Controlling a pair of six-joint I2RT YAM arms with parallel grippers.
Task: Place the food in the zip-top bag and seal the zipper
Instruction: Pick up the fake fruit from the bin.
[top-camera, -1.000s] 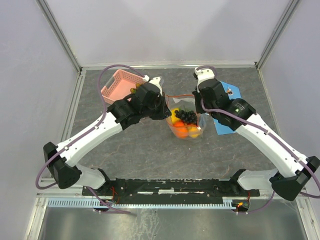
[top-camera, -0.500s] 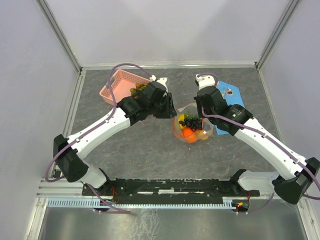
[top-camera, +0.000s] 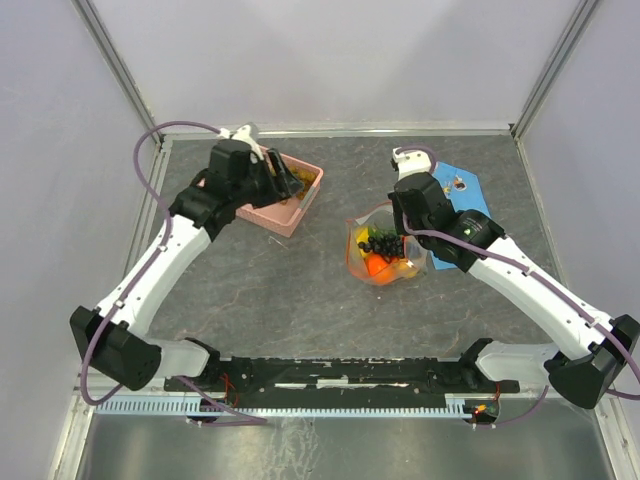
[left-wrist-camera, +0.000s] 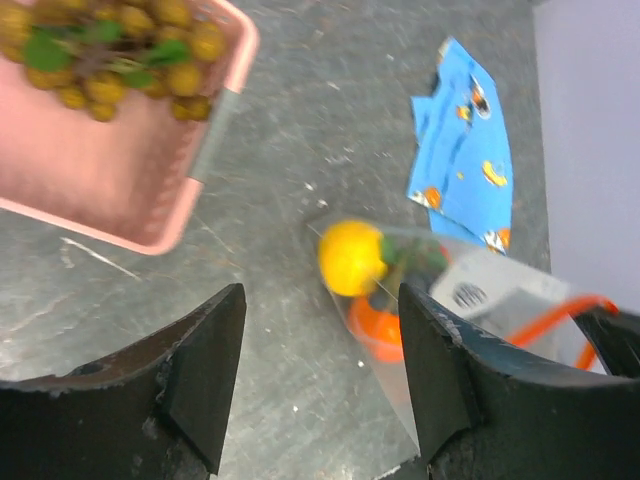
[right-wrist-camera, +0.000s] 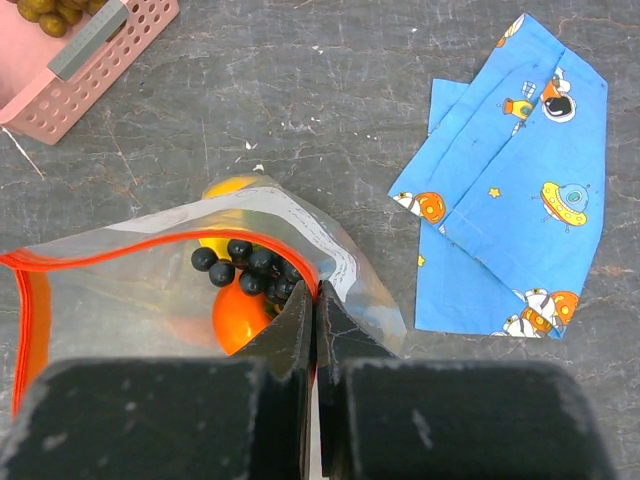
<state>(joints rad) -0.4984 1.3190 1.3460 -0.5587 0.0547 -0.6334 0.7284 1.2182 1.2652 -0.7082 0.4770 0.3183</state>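
Observation:
The clear zip-top bag (top-camera: 378, 255) stands open mid-table with its red zipper (right-wrist-camera: 150, 248) curving round the mouth. Inside lie a yellow lemon (left-wrist-camera: 351, 257), an orange fruit (right-wrist-camera: 240, 318) and a dark grape cluster (right-wrist-camera: 250, 268). My right gripper (right-wrist-camera: 318, 292) is shut on the bag's rim at the red strip and holds that side up. My left gripper (left-wrist-camera: 320, 370) is open and empty; in the top view it hovers over the pink basket (top-camera: 300, 215), left of the bag. A brownish-green grape bunch (left-wrist-camera: 110, 50) with leaves lies in that basket.
A blue printed cloth (top-camera: 455, 205) lies flat behind and to the right of the bag, also seen as blue cloth (right-wrist-camera: 510, 190) in the right wrist view. The basket (right-wrist-camera: 90, 60) sits at the back left near the enclosure wall.
My left gripper has opened, let go of the bag's left side and swung back left over the pink basket. The right gripper stays shut on the bag's rim.

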